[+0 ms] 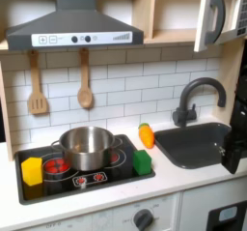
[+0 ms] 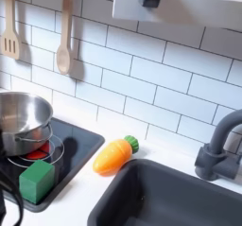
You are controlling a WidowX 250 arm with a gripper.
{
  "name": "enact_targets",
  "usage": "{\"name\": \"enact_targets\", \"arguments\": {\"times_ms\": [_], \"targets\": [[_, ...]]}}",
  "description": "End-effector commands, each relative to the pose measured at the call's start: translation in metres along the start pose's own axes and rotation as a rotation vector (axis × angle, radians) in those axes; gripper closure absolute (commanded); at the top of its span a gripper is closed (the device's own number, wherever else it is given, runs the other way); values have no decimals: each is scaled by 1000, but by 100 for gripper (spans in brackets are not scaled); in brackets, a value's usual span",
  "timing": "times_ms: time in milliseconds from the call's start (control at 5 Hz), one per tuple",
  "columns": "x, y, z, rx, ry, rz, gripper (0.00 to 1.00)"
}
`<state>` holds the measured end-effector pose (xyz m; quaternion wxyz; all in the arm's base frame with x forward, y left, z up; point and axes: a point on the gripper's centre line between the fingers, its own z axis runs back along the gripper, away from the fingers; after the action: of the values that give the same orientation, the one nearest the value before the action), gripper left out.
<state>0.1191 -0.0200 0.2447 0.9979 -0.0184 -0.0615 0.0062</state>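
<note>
At the bench's (image 1: pixel 188 180) front left, the hob (image 1: pixel 60 187) carries a yellow block (image 1: pixel 32 170) on its left edge and a green block (image 1: pixel 142 161) at its right edge. Both lie flat, likely set there so as not to roll. The pot (image 1: pixel 87 148) stands upright between them on the burners.

At the bench's right edge the gripper (image 1: pixel 234 150) hangs dark over the sink's (image 1: pixel 193 144) right rim. I cannot tell how its jaws stand. The sink is a dark grey basin sunk into the bench's right half, shallow and with rounded corners.

The carrot (image 1: pixel 147 135) lies just beside its back left corner. The tap (image 1: pixel 196 95) arches over its back edge. Farthest back, a spatula (image 1: pixel 37 85) and spoon (image 1: pixel 85 80) hang on the tiled wall.
</note>
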Motion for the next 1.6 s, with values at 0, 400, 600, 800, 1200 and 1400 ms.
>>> {"name": "enact_targets", "arguments": {"times_ms": [0, 400, 600, 800, 1200, 1400], "targets": [[0, 0, 0, 0, 0, 0, 0], [16, 7, -4, 6, -3, 15, 0], [29, 12, -6, 13, -11, 33, 0], [42, 23, -4, 35, -43, 74, 0], [69, 44, -4, 45, -70, 132, 0], [87, 56, -4, 53, -91, 160, 91]]}}
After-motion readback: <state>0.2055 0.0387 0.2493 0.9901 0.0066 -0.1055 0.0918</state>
